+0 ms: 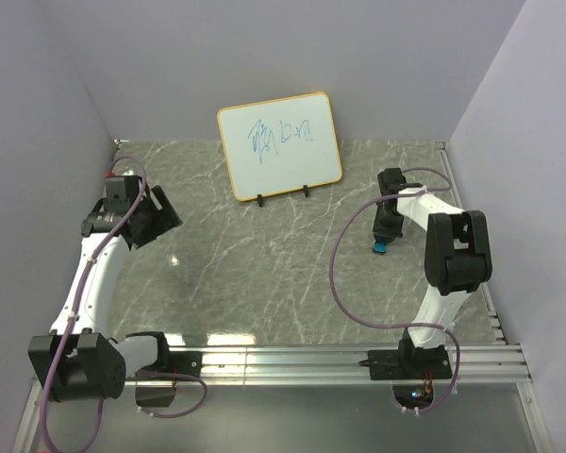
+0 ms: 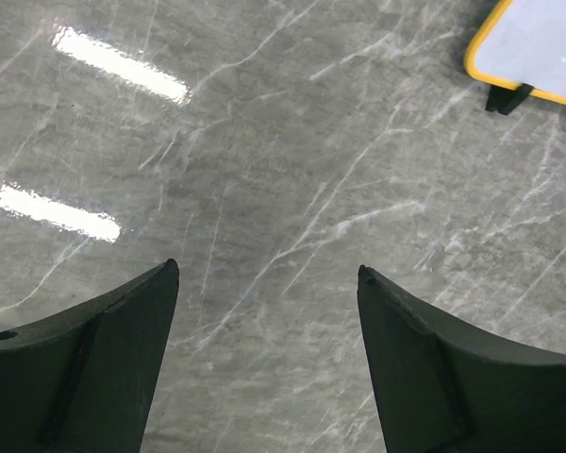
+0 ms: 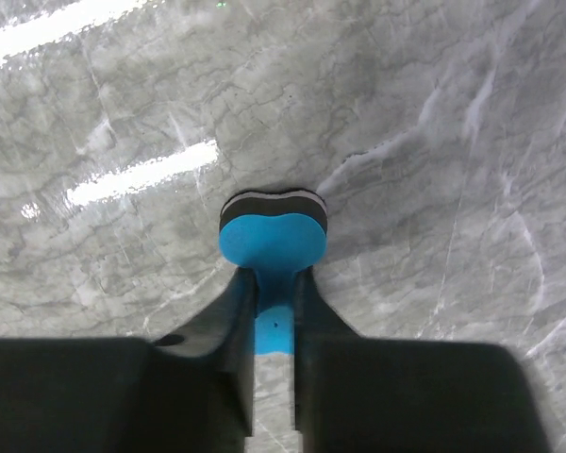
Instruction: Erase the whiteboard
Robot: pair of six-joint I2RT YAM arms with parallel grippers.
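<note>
1. A small rectangular whiteboard (image 1: 279, 146) with a thin yellow-orange frame and rounded corners stands at the far middle of the grey, white-veined marble-look counter (image 1: 264, 264). It is propped up on two small black feet and turned slightly askew.
2. Blue scribbled writing (image 1: 281, 138) covers the middle of the board's face.
3. The left fingers (image 1: 157, 213) hang over the far-left part of the counter, well apart from the board. From the left wrist view the left fingers (image 2: 123, 326) are spread wide with nothing but bare counter between them, and one corner of the whiteboard (image 2: 547, 42) with a black foot shows at the upper right.
4. The right fingers (image 1: 386, 226) are on the right side of the counter, nearer than the board and to its right, pointing down.
5. In the right wrist view the right fingers (image 3: 238, 316) are clenched on the narrow grip of a small blue eraser (image 3: 272, 242) with a black pad layer under its blue top.
6. The blue eraser (image 1: 381, 248) sits low at the counter; I cannot tell whether it touches the surface.
</note>
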